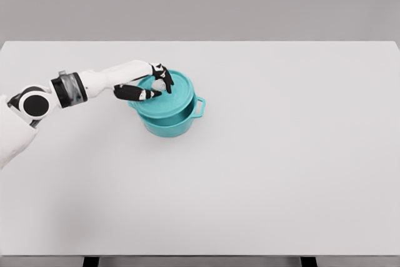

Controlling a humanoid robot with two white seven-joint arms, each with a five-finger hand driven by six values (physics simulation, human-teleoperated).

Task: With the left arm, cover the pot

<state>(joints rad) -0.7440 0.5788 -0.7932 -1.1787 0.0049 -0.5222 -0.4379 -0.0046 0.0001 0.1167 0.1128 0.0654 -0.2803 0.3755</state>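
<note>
Table (281,173): white, rectangular, plain matte top, filling most of the view (its far edge runs straight across the upper part). Two dark legs (91,261) show below the near edge. Backdrop: flat grey wall (200,1).

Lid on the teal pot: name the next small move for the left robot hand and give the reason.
Probably keep hold of the knob and bring the lid down and slightly toward the near side, onto the pot. The lid still seems to be above the pot, off toward the back, while the left robot hand is closed around its knob. Lowering it that way should cover the opening still showing at the front.
</note>
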